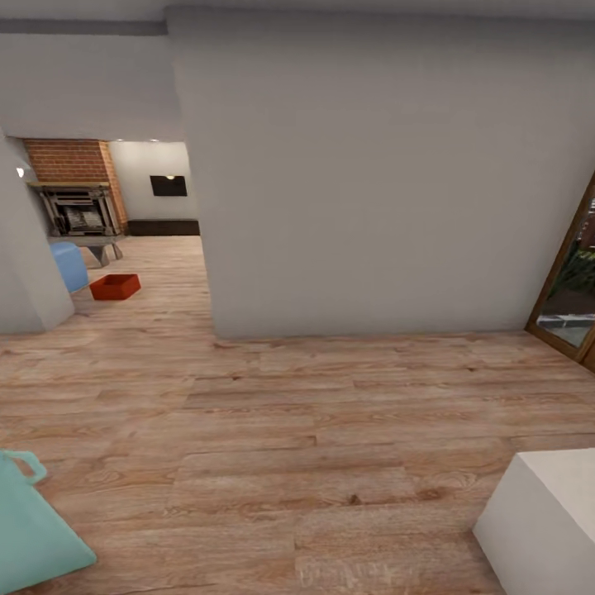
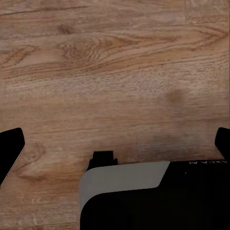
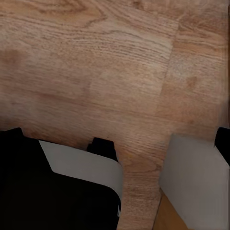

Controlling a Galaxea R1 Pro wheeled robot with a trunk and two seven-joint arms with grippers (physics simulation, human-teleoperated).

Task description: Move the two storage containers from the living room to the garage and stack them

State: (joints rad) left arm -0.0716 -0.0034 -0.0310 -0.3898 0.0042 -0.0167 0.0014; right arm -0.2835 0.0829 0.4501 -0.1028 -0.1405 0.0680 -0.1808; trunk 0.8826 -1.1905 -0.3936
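Head view: one storage container (image 1: 115, 286) lies far off at about 10 o'clock on the wood plank floor (image 1: 273, 430), through the opening left of the grey wall (image 1: 364, 182), beside a blue seat (image 1: 69, 264); long axis runs roughly 8-to-2; left arm judged nearer

Left wrist view: plank floor below; jaws apart, empty

Right wrist view: plank floor; jaws apart, empty

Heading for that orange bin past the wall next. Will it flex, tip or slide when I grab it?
The bin looks like a rigid, low-walled open box, so it probably holds its shape when gripped by a wall. Its squat form makes tipping unlikely. It looks empty, though it is too far to be sure, so it is probably light and may skate on the smooth wood floor if nudged.
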